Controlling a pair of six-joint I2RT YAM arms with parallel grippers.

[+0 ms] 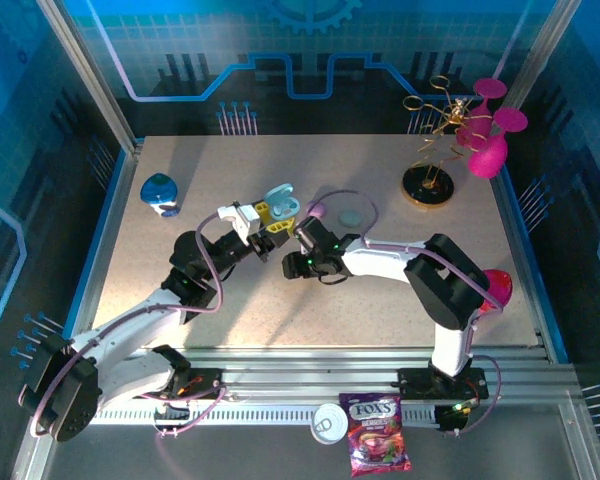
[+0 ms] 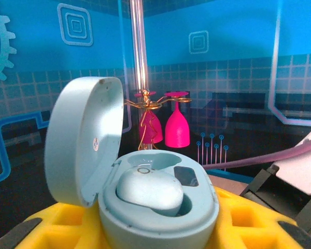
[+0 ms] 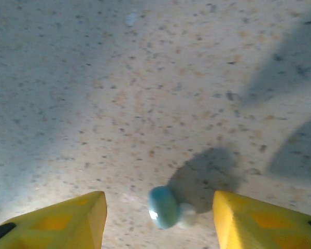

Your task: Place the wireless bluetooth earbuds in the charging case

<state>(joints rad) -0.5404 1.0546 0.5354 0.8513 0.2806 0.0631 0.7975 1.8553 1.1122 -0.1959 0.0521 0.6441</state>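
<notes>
My left gripper (image 1: 271,214) is shut on a pale teal charging case (image 2: 160,212), held above the table with its lid (image 2: 83,142) swung open. One pale earbud (image 2: 149,191) sits in the nearer socket; the socket behind it (image 2: 186,175) is empty. In the top view the case (image 1: 283,204) shows at mid-table. My right gripper (image 3: 158,199) hangs open just over the table, yellow fingers (image 3: 72,218) wide apart. A teal and white earbud (image 3: 165,206) lies on the tabletop between them, untouched. From above, the right gripper (image 1: 292,240) points left, close under the held case.
A blue case (image 1: 160,192) lies at the back left. A purple case (image 1: 316,211) and a round grey-green piece (image 1: 352,216) lie just behind the right gripper. A gold stand with pink glasses (image 1: 450,150) stands back right. A sweets bag (image 1: 378,432) lies by the arm bases.
</notes>
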